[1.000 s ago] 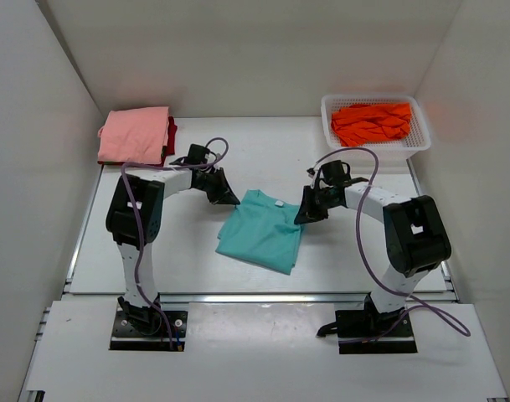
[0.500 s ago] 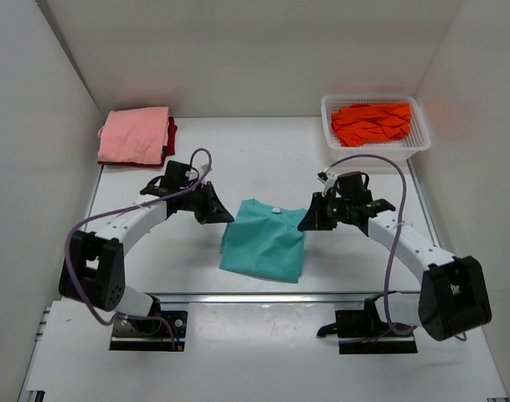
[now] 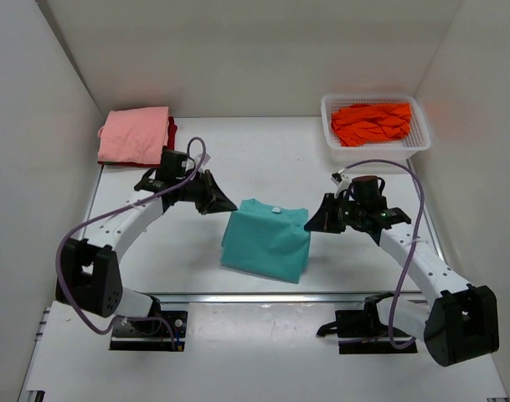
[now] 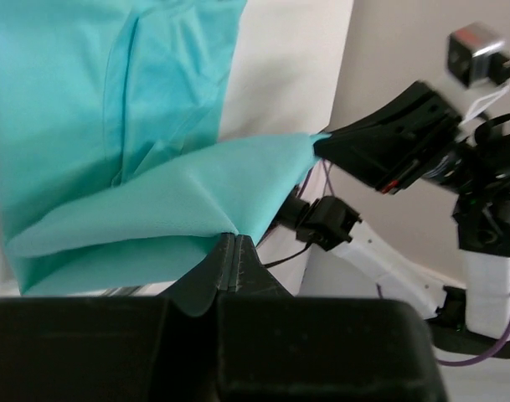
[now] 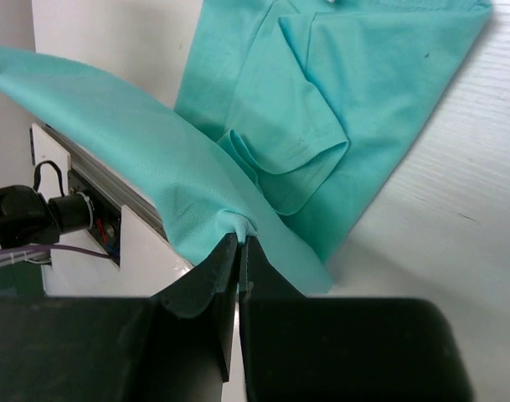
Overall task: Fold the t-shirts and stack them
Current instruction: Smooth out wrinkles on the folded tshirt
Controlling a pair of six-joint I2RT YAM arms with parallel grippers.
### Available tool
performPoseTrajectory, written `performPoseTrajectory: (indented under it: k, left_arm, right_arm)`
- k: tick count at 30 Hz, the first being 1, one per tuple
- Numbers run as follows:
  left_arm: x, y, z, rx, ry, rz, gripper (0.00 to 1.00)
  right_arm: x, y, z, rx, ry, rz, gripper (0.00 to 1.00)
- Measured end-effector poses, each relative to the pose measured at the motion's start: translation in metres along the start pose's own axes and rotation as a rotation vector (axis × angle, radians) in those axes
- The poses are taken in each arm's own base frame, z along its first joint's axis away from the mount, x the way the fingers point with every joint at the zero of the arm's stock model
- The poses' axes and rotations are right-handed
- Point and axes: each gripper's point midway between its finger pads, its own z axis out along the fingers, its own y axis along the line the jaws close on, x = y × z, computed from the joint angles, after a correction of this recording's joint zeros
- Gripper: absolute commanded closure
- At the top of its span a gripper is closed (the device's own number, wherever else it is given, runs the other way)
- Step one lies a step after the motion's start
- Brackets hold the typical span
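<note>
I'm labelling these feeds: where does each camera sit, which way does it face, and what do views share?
Top external: above and behind the arm bases, looking down at the table; both arms show, holding up the teal t-shirt.
Left wrist: on the left arm, looking along its shut left end effector at the pinched cloth; the right end effector shows opposite.
Right wrist: on the right arm, looking down past its own shut fingers at the shirt.
Shared: all three see the teal t-shirt.

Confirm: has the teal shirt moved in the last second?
Yes. The teal shirt has turned square to the front rail and come slightly nearer it, a raised edge pinched by the left gripper and right gripper.
</note>
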Motion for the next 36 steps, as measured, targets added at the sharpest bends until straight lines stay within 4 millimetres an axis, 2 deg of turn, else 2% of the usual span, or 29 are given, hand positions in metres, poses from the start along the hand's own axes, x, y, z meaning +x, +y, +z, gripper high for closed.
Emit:
performPoseTrajectory:
  k: [3,6,11,16,18,19,21,23,26,30,34,36]
  left_arm:
    - [-0.025,-0.013,0.005,0.022,-0.021,0.005,1.0]
    - [-0.048,-0.017,0.015,0.03,-0.028,-0.006,1.0]
    - [-0.077,0.003,0.041,0.006,-0.016,-0.06,1.0]
    - [-0.11,0.026,0.081,-0.018,0.009,-0.127,1.0]
    - [-0.129,0.03,0.1,-0.011,0.005,-0.137,0.88]
    - [-0.138,0.032,0.108,-0.005,0.0,-0.14,0.71]
    - [-0.152,0.036,0.122,0.011,-0.011,-0.154,0.63]
    - [-0.162,0.041,0.132,0.021,-0.018,-0.178,0.56]
    - [-0.169,0.047,0.138,0.02,-0.032,-0.203,0.54]
    - [-0.173,0.054,0.131,0.027,-0.063,-0.21,0.52]
    - [-0.155,0.077,0.118,-0.015,-0.068,-0.255,0.5]
    - [-0.147,0.09,0.111,-0.052,-0.072,-0.271,0.45]
  right_arm:
    - [-0.009,-0.004,-0.002,0.005,-0.01,0.026,1.0]
    - [-0.023,-0.006,0.001,0.002,-0.013,0.04,1.0]
    - [-0.053,-0.021,0.018,0.017,-0.009,0.071,1.0]
    - [-0.08,-0.058,0.043,0.081,-0.014,0.125,1.0]
    - [-0.088,-0.076,0.052,0.113,-0.02,0.159,0.97]
    - [-0.091,-0.085,0.056,0.126,-0.024,0.177,0.81]
    - [-0.098,-0.099,0.064,0.147,-0.026,0.203,0.68]
    - [-0.106,-0.112,0.071,0.172,-0.03,0.213,0.62]
    - [-0.124,-0.12,0.078,0.194,-0.047,0.194,0.57]
    - [-0.136,-0.12,0.079,0.201,-0.082,0.169,0.46]
    - [-0.132,-0.121,0.082,0.202,-0.08,0.159,0.43]
    - [-0.125,-0.123,0.084,0.207,-0.067,0.162,0.44]
